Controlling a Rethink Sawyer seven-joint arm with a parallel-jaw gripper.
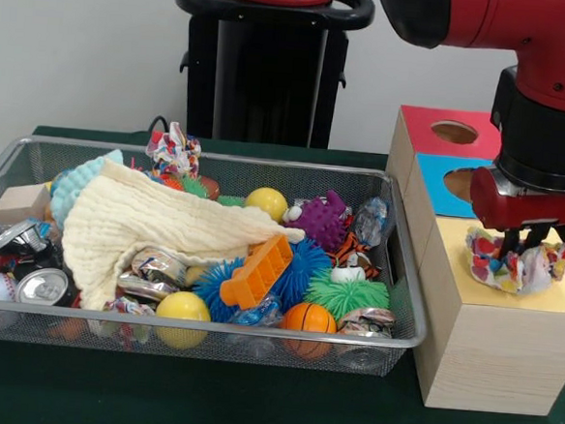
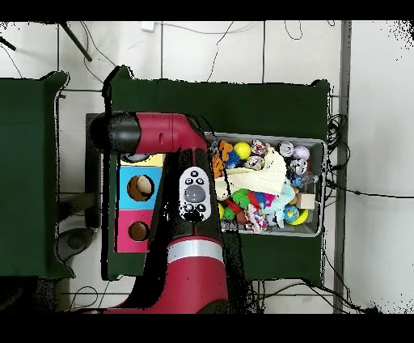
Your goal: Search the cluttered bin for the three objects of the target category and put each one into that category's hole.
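On the left of the front view, the wire basket (image 1: 34, 156) sits on the green tabletop (image 1: 201, 400), heaped with clutter. A large cream cloth (image 1: 146, 227) drapes over cans and other clutter. At the basket's far rim, one patterned cloth bundle (image 1: 175, 153) pokes up in plain sight; another bundle shows near the front rim. To the right stand the three boxes in a row: red top farthest, blue top in the middle, and the yellow-topped box (image 1: 478, 323) nearest. Over the yellow top the gripper (image 1: 518, 250) hangs with its fingers clamped on a third cloth bundle (image 1: 519, 265), which rests on or just above the surface. The yellow box's hole is hidden under the bundle and gripper in both views.

The step in hand looks like the drop: this bundle is at its box. The next move calls for letting go so it falls through the hole, then returning to the basket for the bundle at the far rim.
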